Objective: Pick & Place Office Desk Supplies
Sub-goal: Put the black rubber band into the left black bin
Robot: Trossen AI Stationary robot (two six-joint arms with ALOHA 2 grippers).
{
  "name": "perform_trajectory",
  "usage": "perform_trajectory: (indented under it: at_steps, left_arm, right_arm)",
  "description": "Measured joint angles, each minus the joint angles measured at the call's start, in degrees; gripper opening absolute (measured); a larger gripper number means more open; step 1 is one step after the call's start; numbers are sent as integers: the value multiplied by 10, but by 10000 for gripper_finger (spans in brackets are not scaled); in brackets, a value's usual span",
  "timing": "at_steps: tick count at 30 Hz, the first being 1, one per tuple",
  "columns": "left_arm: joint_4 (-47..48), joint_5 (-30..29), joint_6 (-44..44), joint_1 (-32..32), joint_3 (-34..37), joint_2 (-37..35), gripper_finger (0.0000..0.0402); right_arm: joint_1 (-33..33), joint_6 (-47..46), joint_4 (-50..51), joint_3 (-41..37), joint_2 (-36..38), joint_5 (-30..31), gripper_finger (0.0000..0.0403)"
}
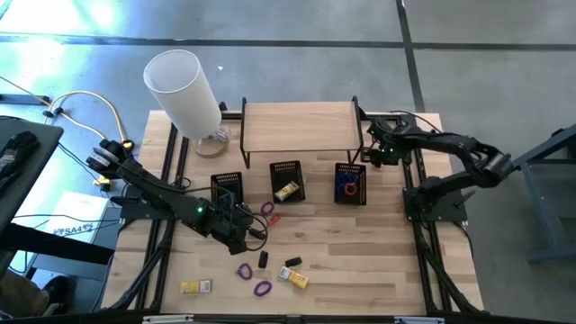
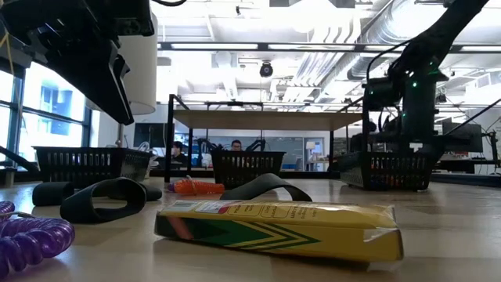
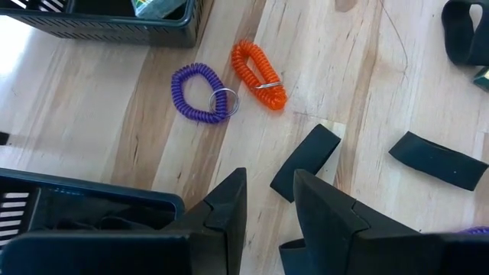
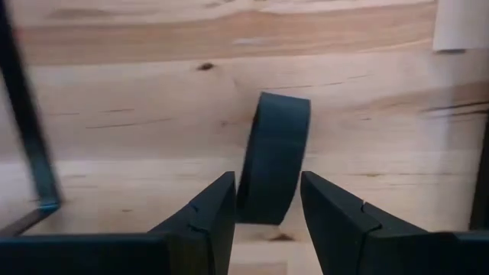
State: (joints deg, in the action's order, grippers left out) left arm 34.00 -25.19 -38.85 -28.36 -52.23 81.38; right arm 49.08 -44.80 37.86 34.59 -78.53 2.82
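Note:
My left gripper [image 3: 269, 179] [image 1: 241, 236] hangs open above the table beside the left basket [image 1: 227, 187], touching nothing. Just ahead of its fingers a flat black strap [image 3: 306, 162] lies on the wood, with a purple coil loop [image 3: 202, 93] and an orange coil loop [image 3: 258, 74] beyond. My right gripper [image 4: 267, 179] [image 1: 371, 155] is up by the right basket [image 1: 350, 183], open around a dark band loop [image 4: 273, 145]. Near the front edge lie a yellow box [image 1: 293, 276] [image 2: 274, 227], a yellow-and-white block [image 1: 194, 287], purple coils [image 1: 245, 270] and black pieces [image 1: 264, 259]. My right gripper is about to pinch the dark band loop between its two fingers by the end nearest the wrist [image 4: 263, 205]. The loop is seen edge-on and sticks straight out past the fingertips. It still rests on the wood.
Three black mesh baskets stand in a row, the middle one [image 1: 286, 180] holding a yellow item. Behind them is a low wooden shelf [image 1: 297, 126] on black legs, and a tall white cylinder [image 1: 184, 90] at the far left. People sit in the room beyond [image 2: 235, 146].

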Motion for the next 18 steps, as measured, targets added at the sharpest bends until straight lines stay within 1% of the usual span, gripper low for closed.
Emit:
perform_trajectory:
  at_steps: [6,9,12,17,18]
  left_arm:
    - [0,0,3,0,0,0,104]
    - [0,1,5,0,0,0,104]
    - [0,0,5,0,0,0,104]
    - [0,0,4,0,0,0,104]
    - [0,0,4,0,0,0,104]
  right_arm:
    - [0,23,-9,3,-39,11,136]
    - [0,30,-9,3,-40,11,123]
    - [0,36,-10,2,-35,12,92]
    - [0,46,-10,2,-28,13,19]
    - [0,48,-10,2,-25,13,11]
